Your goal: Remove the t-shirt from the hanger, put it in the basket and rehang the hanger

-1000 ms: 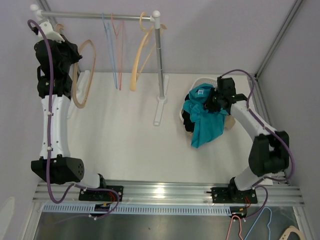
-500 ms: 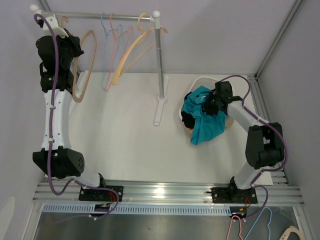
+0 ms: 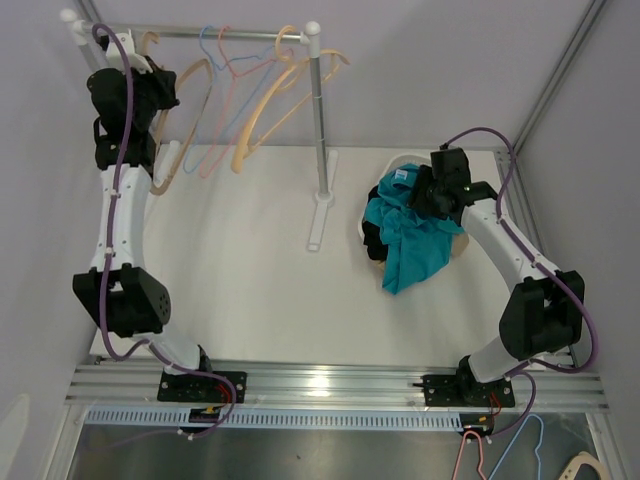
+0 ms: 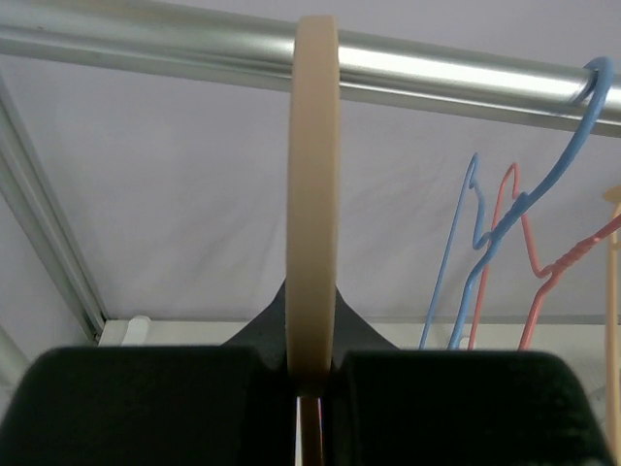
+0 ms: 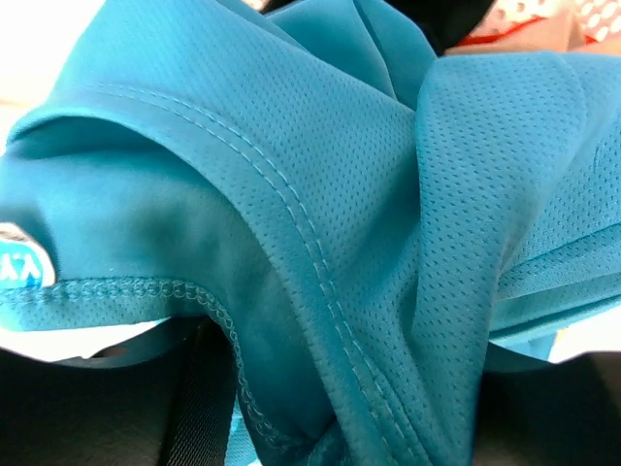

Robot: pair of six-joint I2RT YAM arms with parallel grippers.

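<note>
The teal t-shirt (image 3: 410,245) lies bunched over the white basket (image 3: 400,160) at the right, off any hanger, one end trailing onto the table. My right gripper (image 3: 425,195) sits at its upper edge. In the right wrist view the t-shirt (image 5: 340,194) fills the frame, and the dark fingers (image 5: 97,408) stand apart with cloth draped loosely between them. My left gripper (image 4: 312,374) is shut on the neck of a beige hanger (image 4: 312,194), whose hook curves over the rail (image 4: 146,44). From above, that hanger (image 3: 190,110) hangs by the left gripper (image 3: 150,80) at the rail's left end.
On the same rail hang a blue hanger (image 3: 215,60), a pink hanger (image 3: 240,80) and another beige hanger (image 3: 270,110), their lower ends swung to the left. The rack's post (image 3: 318,110) stands mid-table on a white foot (image 3: 320,215). More hangers (image 3: 500,450) lie below the table's near edge.
My right gripper's jaws have parted, leaving the t-shirt on the basket. My left arm has moved the beige hanger along the rail, and the other hangers' lower ends have swung left.
</note>
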